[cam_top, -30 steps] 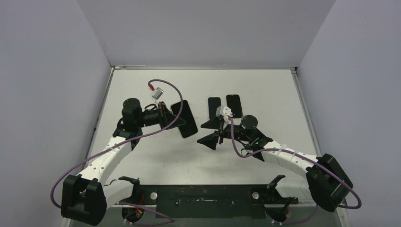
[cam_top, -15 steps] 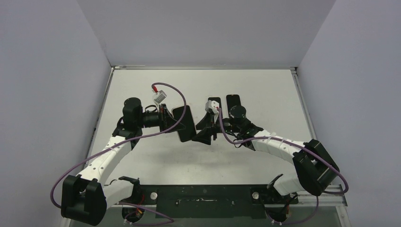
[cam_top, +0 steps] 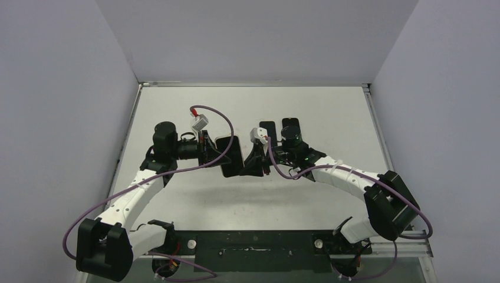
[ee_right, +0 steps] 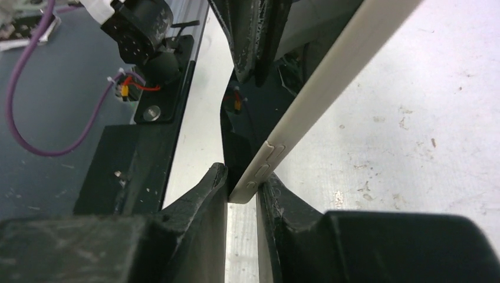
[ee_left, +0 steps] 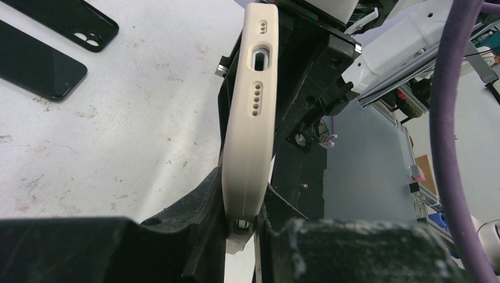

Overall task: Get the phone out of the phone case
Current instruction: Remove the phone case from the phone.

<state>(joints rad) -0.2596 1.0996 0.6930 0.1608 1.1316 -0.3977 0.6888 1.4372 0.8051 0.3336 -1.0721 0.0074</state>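
Note:
A cream phone case [ee_left: 253,118] with the phone [cam_top: 230,156] in it hangs face-up above the table's middle. Only the phone's dark face shows, in the top view. My left gripper [ee_left: 255,221] is shut on one end of the case, whose port cut-outs face the left wrist camera. My right gripper [ee_right: 243,191] is shut on a corner of the case [ee_right: 330,82], by the side buttons. In the top view the left gripper [cam_top: 215,154] and the right gripper [cam_top: 249,165] meet at the phone from either side.
A black phone case [ee_left: 76,20] with a camera cut-out and a black phone [ee_left: 35,62] lie flat on the table behind the grippers. In the top view these two [cam_top: 268,128] sit just behind the right wrist. The black base rail [cam_top: 253,247] runs along the near edge.
My right arm has swung left to the phone, and its jaws have gone from open to shut on the case's corner. The left gripper has kept its hold, shifting slightly.

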